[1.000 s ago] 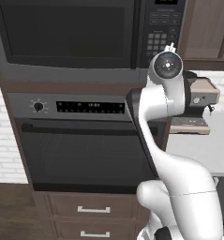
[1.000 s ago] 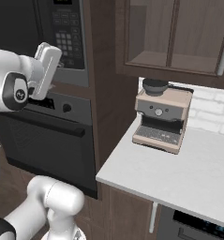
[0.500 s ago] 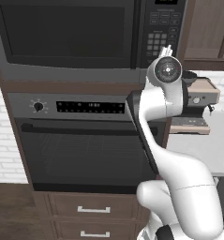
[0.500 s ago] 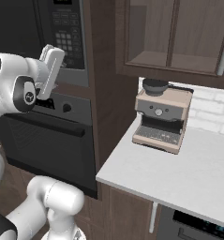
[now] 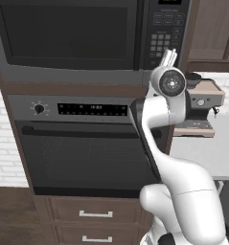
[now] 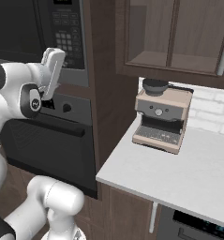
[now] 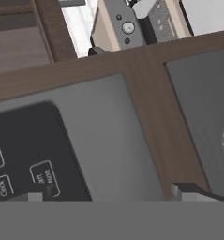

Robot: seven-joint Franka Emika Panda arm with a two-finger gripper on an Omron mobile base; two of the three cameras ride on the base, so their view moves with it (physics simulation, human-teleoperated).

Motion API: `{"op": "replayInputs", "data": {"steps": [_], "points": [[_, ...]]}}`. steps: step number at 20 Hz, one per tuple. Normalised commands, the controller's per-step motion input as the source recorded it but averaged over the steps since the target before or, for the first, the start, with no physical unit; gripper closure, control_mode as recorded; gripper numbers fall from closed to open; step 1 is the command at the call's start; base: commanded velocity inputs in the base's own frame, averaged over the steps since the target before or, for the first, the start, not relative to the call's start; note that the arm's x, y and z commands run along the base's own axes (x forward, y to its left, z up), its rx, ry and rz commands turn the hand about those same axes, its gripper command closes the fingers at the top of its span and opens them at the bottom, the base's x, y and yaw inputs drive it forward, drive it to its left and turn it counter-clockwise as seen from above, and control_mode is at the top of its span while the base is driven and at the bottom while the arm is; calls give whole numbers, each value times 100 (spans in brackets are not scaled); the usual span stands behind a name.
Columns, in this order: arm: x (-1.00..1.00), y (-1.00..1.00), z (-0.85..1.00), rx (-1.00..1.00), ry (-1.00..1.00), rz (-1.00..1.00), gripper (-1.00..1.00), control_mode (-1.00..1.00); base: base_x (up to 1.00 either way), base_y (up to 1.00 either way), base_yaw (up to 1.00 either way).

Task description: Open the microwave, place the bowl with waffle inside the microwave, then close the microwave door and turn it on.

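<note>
Kitchen wall unit seen from behind a white robot arm. The microwave (image 5: 87,38) sat built into dark wood cabinetry, above an oven (image 5: 82,143) with a knob and a long bar handle. The microwave door (image 5: 68,33), a dark glass panel in a grey frame, was closed flat against the front. To its right ran the button keypad (image 5: 165,36).

The arm rose from the base and bent up toward the microwave's lower right corner. The gripper (image 6: 53,70) was raised in front of the lower edge of the keypad, near it, though contact could not be made out. In the hand view the two fingertips (image 7: 190,191) stood spread wide apart, one at each side, with nothing between them; beyond them lay the grey microwave frame and a corner of the black keypad.

Further right, a beige espresso machine (image 6: 161,122) stood on a pale grey counter (image 6: 179,178) beneath wooden wall cabinets (image 6: 179,33).
</note>
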Motion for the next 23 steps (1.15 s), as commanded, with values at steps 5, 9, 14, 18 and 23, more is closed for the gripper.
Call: {"op": "replayInputs", "data": {"steps": [5,9,14,18,23], "points": [[27,-11,0,0,-4,0,-100,-100,0,0,0],[34,-12,0,0,-1,0,-100,-100,0,0,0],[49,-6,-8,0,0,0,-100,-100,0,0,0],[44,0,-34,0,0,0,-100,-100,0,0,0],[25,0,-53,0,0,0,-100,-100,0,0,0]]}}
